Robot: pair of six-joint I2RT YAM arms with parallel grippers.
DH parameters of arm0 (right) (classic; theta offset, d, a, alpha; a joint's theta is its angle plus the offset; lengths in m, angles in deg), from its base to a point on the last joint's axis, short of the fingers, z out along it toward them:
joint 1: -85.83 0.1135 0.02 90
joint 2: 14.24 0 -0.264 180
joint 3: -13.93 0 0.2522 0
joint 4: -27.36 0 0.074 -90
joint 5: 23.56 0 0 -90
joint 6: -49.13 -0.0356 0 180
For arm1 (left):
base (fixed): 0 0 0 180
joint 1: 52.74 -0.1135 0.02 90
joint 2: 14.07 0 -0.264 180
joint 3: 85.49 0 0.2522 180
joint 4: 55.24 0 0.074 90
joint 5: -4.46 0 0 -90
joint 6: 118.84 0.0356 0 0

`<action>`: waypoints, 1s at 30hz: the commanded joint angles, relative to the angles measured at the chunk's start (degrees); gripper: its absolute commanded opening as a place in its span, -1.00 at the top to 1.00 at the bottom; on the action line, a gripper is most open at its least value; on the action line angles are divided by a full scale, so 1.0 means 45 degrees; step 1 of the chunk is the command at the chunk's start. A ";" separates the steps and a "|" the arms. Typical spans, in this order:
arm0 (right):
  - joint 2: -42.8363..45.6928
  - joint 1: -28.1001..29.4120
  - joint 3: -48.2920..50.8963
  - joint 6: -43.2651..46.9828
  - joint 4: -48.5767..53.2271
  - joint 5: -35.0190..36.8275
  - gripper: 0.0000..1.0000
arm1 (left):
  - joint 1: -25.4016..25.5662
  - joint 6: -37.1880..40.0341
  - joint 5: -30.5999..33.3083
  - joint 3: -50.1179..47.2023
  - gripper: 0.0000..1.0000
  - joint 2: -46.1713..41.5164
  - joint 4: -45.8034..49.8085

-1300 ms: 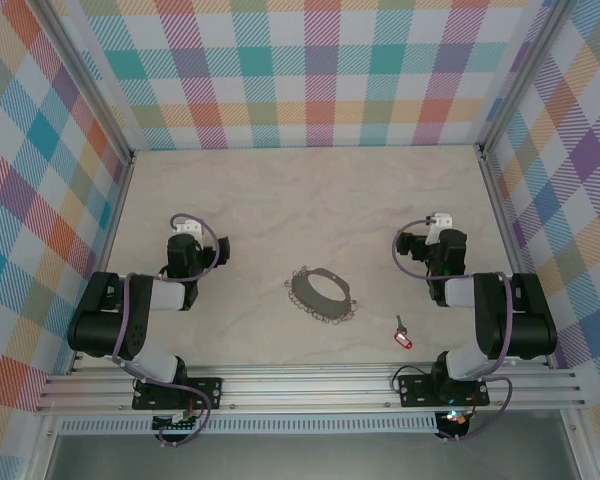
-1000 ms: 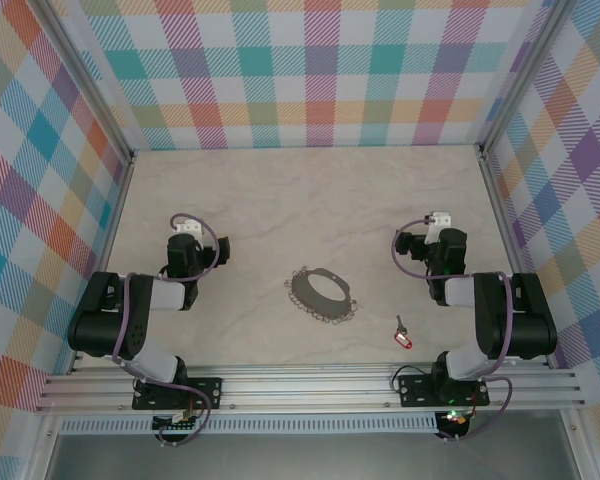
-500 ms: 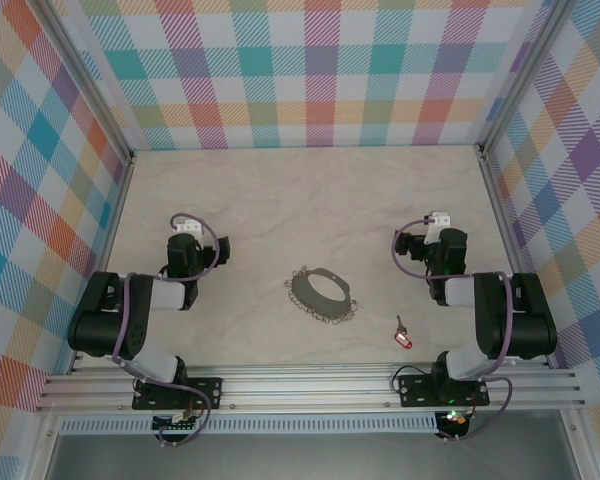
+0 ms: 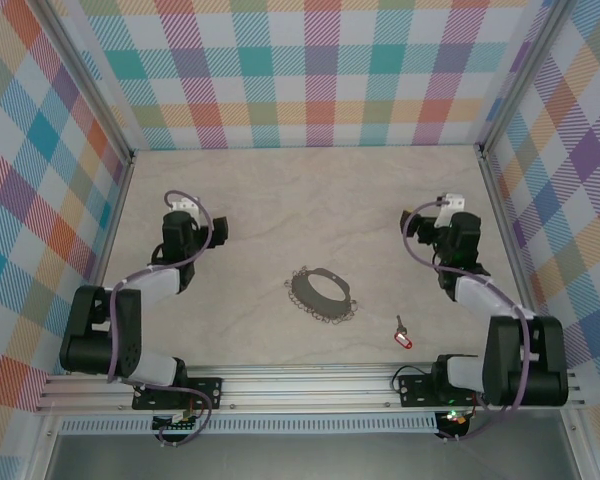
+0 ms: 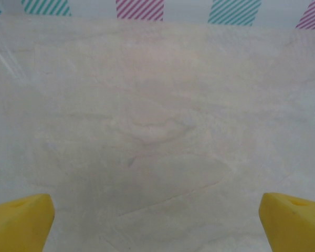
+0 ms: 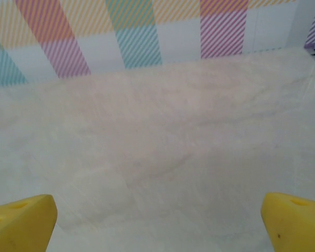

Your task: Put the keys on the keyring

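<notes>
The keyring, a thin grey ring fringed with small wire loops, lies flat mid-table. A tiny key with a red head lies to its right, near the front rail. My left gripper hovers well to the left of the ring, my right gripper well to the right and beyond the key. Both stand open with nothing between the yellow fingertips; bare tabletop lies under each.
Plaid walls close in the marbled table on three sides. An aluminium rail carrying both arm bases runs along the near edge.
Both arms have risen, the grippers moving higher above the table. The keyring and key have not moved.
</notes>
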 commanded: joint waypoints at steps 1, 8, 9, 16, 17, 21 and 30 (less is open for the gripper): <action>0.0528 -0.0072 -0.1489 -0.2979 0.3619 0.0528 -0.99 | -0.0136 -0.0723 0.0010 0.1259 -1.00 -0.0765 0.2832; 0.0694 0.0163 -0.2505 -0.3661 0.6355 -0.5050 -0.84 | 0.0321 -0.4549 -0.0590 0.4077 -1.00 -0.0959 0.8318; 0.0686 0.0290 -0.2523 -0.3710 0.6889 -0.5358 -0.78 | 0.0442 -0.5013 -0.0752 0.4160 -1.00 -0.1014 0.8630; 0.1356 0.2337 -0.1385 -0.4268 0.9841 -0.6277 -0.49 | 0.2311 -0.7213 -0.1326 0.3456 -1.00 -0.1933 0.9582; 0.1597 0.2789 -0.1164 -0.4408 1.0133 -0.6023 -0.47 | 0.2666 -0.7529 -0.1268 0.3331 -1.00 -0.2095 0.9574; 0.2115 0.3949 -0.0323 -0.5308 1.0341 -0.5836 -0.42 | 0.3937 -0.8696 -0.1086 0.2895 -1.00 -0.2328 0.9437; 0.1063 0.5484 0.0716 -0.6559 0.8987 -0.5526 -0.31 | 0.5636 -1.0271 -0.1088 0.2338 -1.00 -0.1579 0.8542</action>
